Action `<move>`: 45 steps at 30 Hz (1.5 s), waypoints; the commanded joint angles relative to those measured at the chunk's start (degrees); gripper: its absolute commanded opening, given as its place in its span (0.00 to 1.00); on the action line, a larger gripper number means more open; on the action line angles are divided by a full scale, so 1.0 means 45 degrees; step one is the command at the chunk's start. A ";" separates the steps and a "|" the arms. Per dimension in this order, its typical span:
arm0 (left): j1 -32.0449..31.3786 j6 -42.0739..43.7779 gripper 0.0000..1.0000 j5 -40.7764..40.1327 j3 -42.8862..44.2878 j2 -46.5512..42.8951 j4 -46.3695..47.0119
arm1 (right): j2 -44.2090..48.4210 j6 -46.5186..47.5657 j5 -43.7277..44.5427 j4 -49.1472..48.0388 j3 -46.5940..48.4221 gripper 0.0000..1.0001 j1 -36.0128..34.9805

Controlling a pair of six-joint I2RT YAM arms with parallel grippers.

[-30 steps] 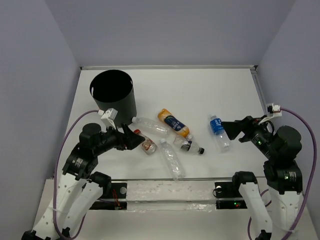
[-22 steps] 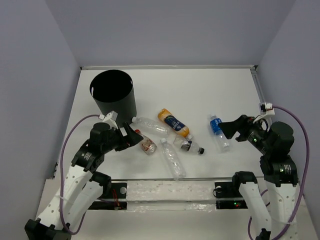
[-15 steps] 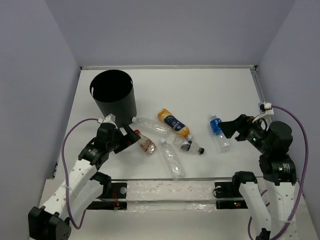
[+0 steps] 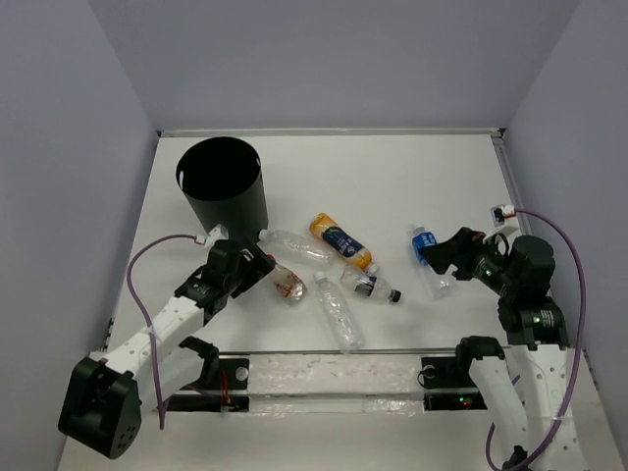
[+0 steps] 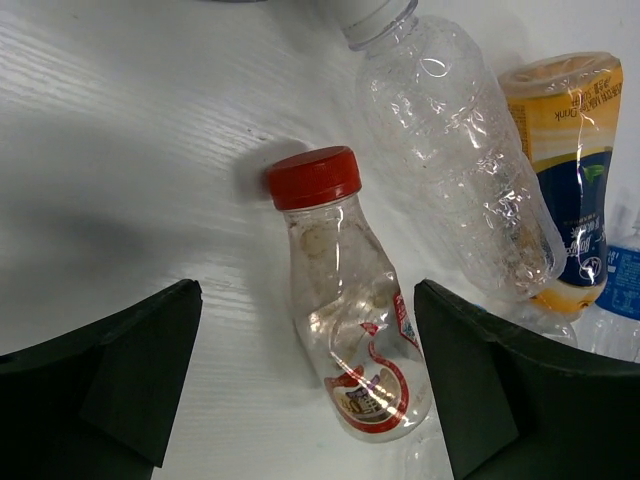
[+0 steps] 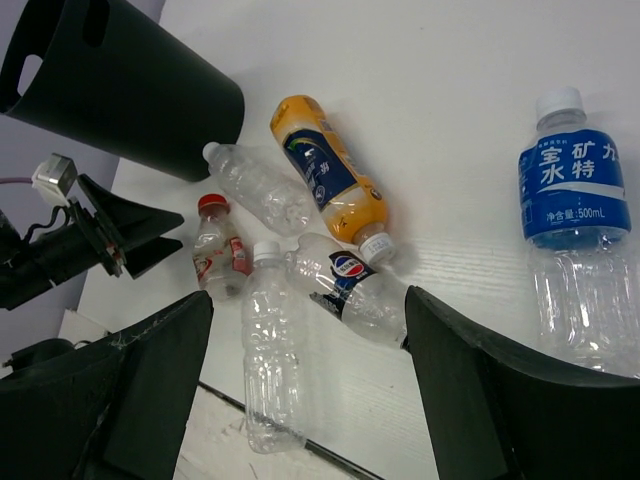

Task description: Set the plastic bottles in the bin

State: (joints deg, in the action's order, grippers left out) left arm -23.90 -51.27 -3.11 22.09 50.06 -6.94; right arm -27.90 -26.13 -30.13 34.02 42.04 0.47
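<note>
Top view: 6 plastic bottles (image 4: 337, 312) are lying loose on the worktop (image 4: 422, 177), to the near right of the bin (image 4: 221, 191). The bin is showing only black inside, no bottle visible. Left claw (image 4: 265, 267) is hovering released at the red-capped bottle (image 4: 286, 283). Right claw (image 4: 435, 257) is hovering released by the blue-label bottle (image 4: 429, 257).

Left wrist view: fingers (image 5: 130, 370) are straddling the red-capped bottle, with a clear bottle (image 5: 460, 150) just beside it. Risk: on closing, the round bottle is likely rolling away, or the neighbour is getting pinched.

Right wrist view: fingers are spreading wide, gripping nothing.

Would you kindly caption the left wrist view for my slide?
Open left gripper framing a small clear plastic bottle with a red cap, beside a larger clear bottle and an orange blue-labelled bottle.
</note>
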 commanded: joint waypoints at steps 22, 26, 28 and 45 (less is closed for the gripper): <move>-0.1309 -0.0191 0.16 -0.1495 0.0345 0.1593 0.1662 | -0.0167 -0.0463 -0.0999 -0.1564 -0.0788 0.80 0.0071; -0.1544 0.0414 0.12 -0.2019 0.1553 -0.0593 -0.0718 | -0.0245 -0.0541 -0.1350 -0.1973 -0.0788 0.79 0.0071; -0.1603 0.0863 0.12 -0.2508 0.2895 -0.1976 -0.2101 | -0.0420 -0.0464 -0.1526 -0.2013 -0.0827 0.79 0.0071; -0.1037 0.7267 0.15 -0.9770 1.4036 0.3871 -0.1311 | -0.6199 0.0630 0.3628 -0.3868 0.1046 0.87 -0.6254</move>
State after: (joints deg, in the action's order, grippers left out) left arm -29.89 -27.64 -35.16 81.10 59.29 -15.70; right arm -52.49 -26.72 -22.39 20.49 41.69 -24.01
